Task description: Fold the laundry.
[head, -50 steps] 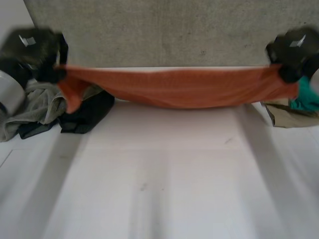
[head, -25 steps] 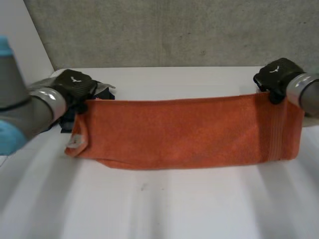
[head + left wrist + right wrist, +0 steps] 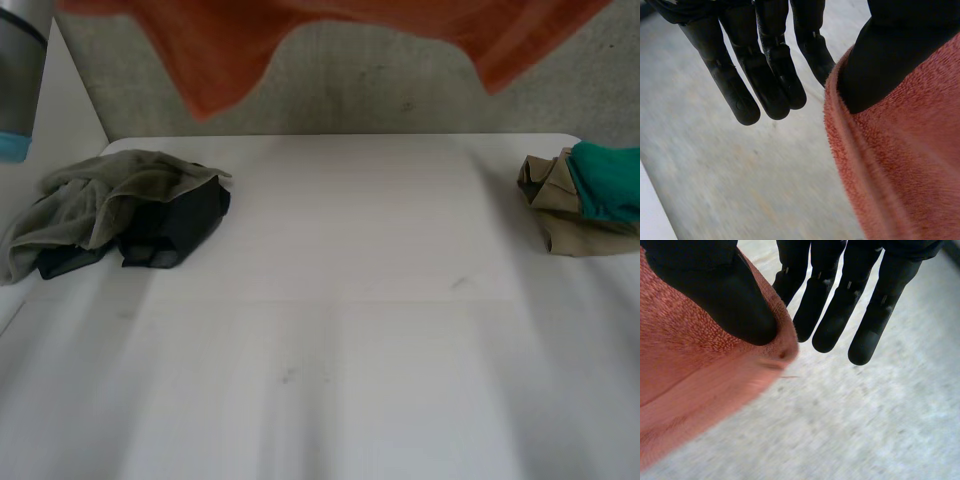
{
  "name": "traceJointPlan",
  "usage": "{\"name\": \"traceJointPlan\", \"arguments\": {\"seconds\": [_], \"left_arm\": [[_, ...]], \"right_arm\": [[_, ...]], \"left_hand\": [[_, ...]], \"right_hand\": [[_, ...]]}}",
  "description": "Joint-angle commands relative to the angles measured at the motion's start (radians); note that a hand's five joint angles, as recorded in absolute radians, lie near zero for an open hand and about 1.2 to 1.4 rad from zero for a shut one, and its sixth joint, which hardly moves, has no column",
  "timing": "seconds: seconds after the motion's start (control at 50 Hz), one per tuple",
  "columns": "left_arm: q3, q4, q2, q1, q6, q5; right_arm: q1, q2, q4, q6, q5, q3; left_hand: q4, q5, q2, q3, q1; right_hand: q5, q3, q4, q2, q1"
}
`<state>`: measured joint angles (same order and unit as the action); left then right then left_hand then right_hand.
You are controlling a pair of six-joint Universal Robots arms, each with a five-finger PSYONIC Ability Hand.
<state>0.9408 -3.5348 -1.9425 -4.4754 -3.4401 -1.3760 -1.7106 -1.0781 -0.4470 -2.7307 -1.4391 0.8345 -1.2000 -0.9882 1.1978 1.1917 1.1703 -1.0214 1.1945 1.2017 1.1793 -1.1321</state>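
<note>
Orange towel point(image 3: 225, 55) hangs above the table point(image 3: 330, 300), edges pinched under thumbs of left hand point(image 3: 772, 70) and right hand point(image 3: 837, 315).

- There's the orange towel point(image 3: 225, 55) at 12 o'clock: the top edge slices it, and just the dangling corners show.
- The left arm point(image 3: 18, 80) at 10 o'clock is cropped to a sliver.
- The teal cloth point(image 3: 608, 180) at 3 o'clock runs off-frame.
- The thumbs of the left hand point(image 3: 890, 55) and the right hand point(image 3: 715, 290) cover the cloth beneath them.

The towel point(image 3: 230, 50) was plain orange, the crumpled cloth point(image 3: 90, 195) olive-grey, the garment point(image 3: 185, 215) black; the khaki cloth point(image 3: 560, 225) and teal cloth point(image 3: 605, 180) were plain too.
</note>
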Motion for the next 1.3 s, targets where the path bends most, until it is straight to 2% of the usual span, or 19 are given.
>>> {"name": "traceJointPlan", "arguments": {"seconds": [0.02, 0.12, 0.26, 0.4, 0.48, 0.54, 0.6, 0.68, 0.84, 0.88, 0.94, 0.96, 1.04, 1.12, 1.2, 1.22, 1.28, 1.3], "left_arm": [[0.238, 0.175, 0.046, -0.015, -0.028, 0.012], [0.433, 0.148, 0.054, -0.028, -0.083, 0.028], [0.679, 0.065, 0.010, -0.067, -0.165, 0.063], [0.757, -0.062, -0.137, -0.099, -0.228, 0.107], [0.750, -0.110, -0.202, -0.126, -0.228, 0.117], [0.748, -0.122, -0.213, -0.136, -0.221, 0.117], [0.754, -0.144, -0.210, -0.137, -0.208, 0.107], [0.768, -0.188, -0.204, -0.137, -0.189, 0.084], [0.820, -0.214, -0.178, -0.156, -0.194, 0.022], [0.837, -0.230, -0.156, -0.169, -0.186, 0.014], [0.862, -0.228, -0.119, -0.182, -0.177, 0.026], [0.868, -0.225, -0.109, -0.183, -0.172, 0.034], [0.901, -0.170, -0.043, -0.186, -0.148, 0.084], [0.937, -0.031, 0.066, -0.191, -0.143, 0.127], [0.937, 0.198, 0.259, -0.197, -0.168, 0.147], [0.931, 0.311, 0.333, -0.206, -0.200, 0.153], [0.923, 0.480, 0.428, -0.208, -0.281, 0.176], [0.926, 0.579, 0.483, -0.211, -0.353, 0.196]], "right_arm": [[0.002, -0.035, 0.151, 0.023, 0.049, 0.197], [-0.001, -0.066, 0.203, 0.074, 0.101, 0.402], [0.011, -0.056, 0.214, 0.166, 0.126, 0.650], [0.045, 0.017, 0.223, 0.210, 0.129, 0.712], [0.060, 0.040, 0.247, 0.212, 0.132, 0.713], [0.062, 0.038, 0.252, 0.209, 0.132, 0.715], [0.062, 0.035, 0.252, 0.201, 0.132, 0.718], [0.065, 0.030, 0.252, 0.194, 0.132, 0.719], [0.078, 0.030, 0.258, 0.192, 0.131, 0.721], [0.080, 0.030, 0.258, 0.194, 0.131, 0.721], [0.083, 0.030, 0.264, 0.197, 0.131, 0.723], [0.082, 0.029, 0.269, 0.197, 0.131, 0.721], [0.078, 0.011, 0.318, 0.204, 0.141, 0.721], [0.085, -0.051, 0.413, 0.255, 0.167, 0.721], [0.115, -0.161, 0.571, 0.405, 0.174, 0.723], [0.135, -0.215, 0.656, 0.480, 0.171, 0.726], [0.172, -0.288, 0.795, 0.587, 0.166, 0.735], [0.195, -0.334, 0.885, 0.653, 0.172, 0.751]], "left_hand": [[-0.196, -0.234, 0.198, 0.205, 0.226], [-0.196, -0.234, 0.198, 0.205, 0.226], [-0.196, -0.234, 0.198, 0.205, 0.226], [-0.179, -0.216, 0.181, 0.187, 0.209], [0.207, 0.170, -0.205, -0.199, -0.178], [0.255, 0.218, -0.253, -0.247, -0.226], [0.417, 0.379, -0.415, -0.408, -0.387], [0.435, 0.397, -0.432, -0.426, -0.405], [0.414, 0.377, -0.412, -0.406, -0.384], [0.344, 0.307, -0.342, -0.336, -0.314], [-0.174, -0.211, 0.176, 0.183, 0.204], [-0.196, -0.233, 0.198, 0.204, 0.226], [-0.196, -0.234, 0.198, 0.205, 0.226], [-0.196, -0.234, 0.198, 0.205, 0.226], [-0.196, -0.234, 0.198, 0.205, 0.226], [-0.196, -0.234, 0.198, 0.205, 0.226], [-0.196, -0.234, 0.198, 0.205, 0.226], [-0.196, -0.234, 0.198, 0.205, 0.226]], "right_hand": [[-0.200, 0.202, 0.195, 0.217, -0.264], [-0.200, 0.202, 0.195, 0.217, -0.264], [-0.200, 0.202, 0.195, 0.217, -0.264], [-0.200, 0.202, 0.195, 0.217, -0.264], [-0.200, 0.202, 0.195, 0.217, -0.264], [-0.200, 0.202, 0.195, 0.217, -0.264], [-0.200, 0.202, 0.195, 0.217, -0.264], [-0.200, 0.202, 0.195, 0.217, -0.264], [-0.200, 0.202, 0.195, 0.217, -0.264], [-0.200, 0.202, 0.195, 0.217, -0.264], [-0.200, 0.202, 0.195, 0.217, -0.264], [-0.200, 0.202, 0.195, 0.217, -0.264], [-0.200, 0.202, 0.195, 0.217, -0.264], [-0.200, 0.202, 0.195, 0.217, -0.264], [-0.200, 0.202, 0.195, 0.217, -0.264], [-0.200, 0.202, 0.195, 0.217, -0.264], [-0.200, 0.202, 0.195, 0.217, -0.264], [-0.200, 0.202, 0.195, 0.217, -0.264]]}}
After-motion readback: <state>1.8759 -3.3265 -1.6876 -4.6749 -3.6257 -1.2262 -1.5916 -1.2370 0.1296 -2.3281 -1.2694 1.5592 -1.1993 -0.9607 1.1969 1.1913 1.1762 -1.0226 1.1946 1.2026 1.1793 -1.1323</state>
